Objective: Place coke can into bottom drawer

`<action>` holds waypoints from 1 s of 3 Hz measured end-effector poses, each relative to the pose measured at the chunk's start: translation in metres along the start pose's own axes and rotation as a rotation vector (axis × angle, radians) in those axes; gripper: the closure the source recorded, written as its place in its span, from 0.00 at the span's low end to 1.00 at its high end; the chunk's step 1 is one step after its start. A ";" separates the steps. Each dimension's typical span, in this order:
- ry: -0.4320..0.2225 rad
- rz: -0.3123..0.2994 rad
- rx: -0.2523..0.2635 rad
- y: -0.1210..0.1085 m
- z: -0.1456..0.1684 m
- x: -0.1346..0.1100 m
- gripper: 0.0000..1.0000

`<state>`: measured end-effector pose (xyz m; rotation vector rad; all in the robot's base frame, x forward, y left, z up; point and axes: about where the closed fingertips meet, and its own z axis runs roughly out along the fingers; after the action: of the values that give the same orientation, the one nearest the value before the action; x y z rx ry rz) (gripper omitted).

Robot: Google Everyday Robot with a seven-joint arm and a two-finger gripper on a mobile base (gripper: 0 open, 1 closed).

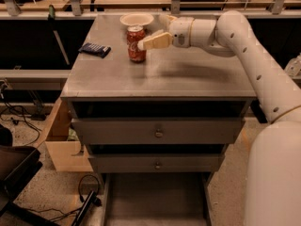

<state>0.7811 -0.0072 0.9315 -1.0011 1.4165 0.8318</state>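
one drawer (155, 201) is pulled right out at the foot of the cabinet, nearest me. it's the bottom one, a shallow grey tray, open so the can has somewhere to go. above it the two knobbed drawers (159, 133) are shut, which keeps them clear of anything coming down past the table's near edge. a cardboard box (56, 142) sits on the floor below the table's left edge.

up on the table (188, 81) the can (136, 44) stands upright past the middle, towards the far left corner, so none of the carrying is done. the gripper (153, 32) is level with it on its right side, with the arm (244, 46) reaching in over the right edge. it's spread wide. one finger (155, 40) points at the can with its tip at the can's side, touching or just short, i can't say. the other sits further back, and the can isn't between them. i'd guess it's turned sideways like that to close round the can's body rather than its top.

left of the can, near the left edge, lies a dark flat wrapped snack bar. a cream bowl (136, 19) sits at the far edge just behind the can, close enough that the far finger might nudge it, i reckon.
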 end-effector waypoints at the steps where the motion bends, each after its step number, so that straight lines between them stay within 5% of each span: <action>1: -0.008 0.025 -0.026 0.011 0.017 0.011 0.00; 2: 0.007 0.026 -0.041 0.021 0.033 0.021 0.00; 3: 0.016 0.016 -0.053 0.026 0.051 0.031 0.18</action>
<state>0.7777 0.0458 0.8939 -1.0400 1.4241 0.8789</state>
